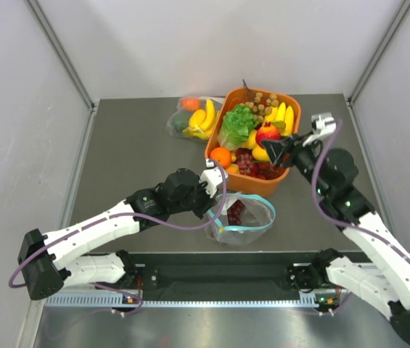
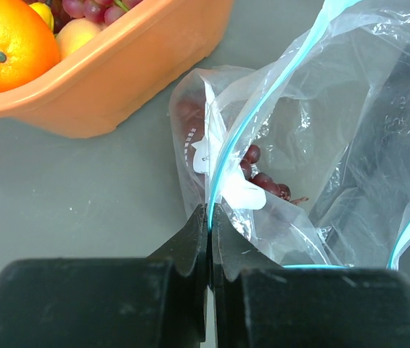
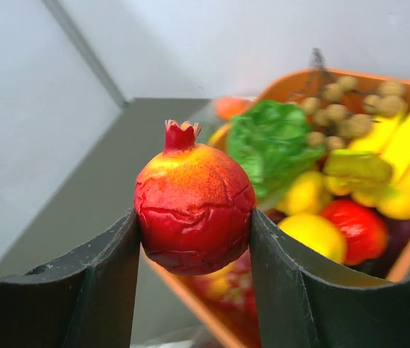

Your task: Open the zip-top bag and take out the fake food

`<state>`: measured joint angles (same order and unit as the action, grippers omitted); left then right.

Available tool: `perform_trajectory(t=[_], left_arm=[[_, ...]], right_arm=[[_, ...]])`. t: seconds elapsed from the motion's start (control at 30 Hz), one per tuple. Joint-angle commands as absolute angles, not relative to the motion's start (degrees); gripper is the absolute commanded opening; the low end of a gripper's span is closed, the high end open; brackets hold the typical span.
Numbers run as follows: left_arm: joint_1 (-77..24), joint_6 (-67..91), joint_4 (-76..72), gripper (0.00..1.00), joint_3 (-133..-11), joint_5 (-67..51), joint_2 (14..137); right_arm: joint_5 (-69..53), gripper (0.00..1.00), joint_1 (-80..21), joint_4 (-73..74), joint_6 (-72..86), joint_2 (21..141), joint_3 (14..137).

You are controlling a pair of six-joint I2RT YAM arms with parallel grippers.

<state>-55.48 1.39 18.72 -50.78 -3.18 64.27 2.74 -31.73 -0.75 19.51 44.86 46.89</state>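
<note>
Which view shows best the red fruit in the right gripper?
The right wrist view: the pomegranate sits close and sharp in the right gripper. The top view shows it small; the left wrist view, not at all.

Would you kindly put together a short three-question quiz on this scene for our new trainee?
1. True or false: the left gripper is shut on the teal zip edge of the zip-top bag.
2. What does the right gripper hold? A) a banana B) a red pomegranate-like fruit C) a lettuce leaf
3. Fill in: inside the bag lies a dark red bunch of ____.

Key: 1 true. 2 B. 3 grapes.
</note>
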Motion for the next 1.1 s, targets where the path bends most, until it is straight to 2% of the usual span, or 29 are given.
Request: perform_trajectory(t=[0.0,0.1,0.23,0.57,0.67,0.7,0.73,0.93,1.0,1.07], left_arm=[[-55.3,1.1,19.1,0.01,-51.5,-2.5,63.4],[-55.3,1.0,19.2,0.01,-51.5,-2.4,63.3],[-55.3,0.9,19.2,0.01,-51.6,-2.0,63.1],[-55.3,0.9,19.2,0.01,-51.5,-2.0,63.2],[-55.3,0.9,19.2,0.01,-51.5,-2.0,63.2],[-55.3,0.8,19.2,0.01,-51.5,-2.1,63.1],[-55.3,0.8,19.2,0.01,-51.6,-2.0,63.1],[-55.2,0.9,19.2,0.01,-51.6,-2.2,63.2],[-55.3,0.9,19.2,0.01,-51.6,-2.0,63.2],[-55.3,0.8,19.2,0.01,-51.6,-2.1,63.2]], right_arm=[[-9.0,0.15,-23.2,0.8,17.1,52.1,52.1],[-11.9,0.15,-18.3,2.3,15.6,60.3,57.1],[-13.4,0.15,-17.8,1.8,14.1,68.4,59.9],[-9.4,0.14,-17.7,-3.2,12.0,78.5,58.4],[-8.7,0.19,-17.7,-4.2,11.5,79.4,57.8],[-8.8,0.22,-17.8,-4.3,11.5,79.6,57.9],[-8.8,0.32,-17.8,-4.0,11.5,79.7,58.1],[-9.2,0.69,-17.7,-3.5,11.6,78.9,58.4],[-9.7,0.75,-17.7,-3.5,11.8,78.1,58.4],[-10.8,0.84,-17.7,-3.4,11.9,77.3,58.3]])
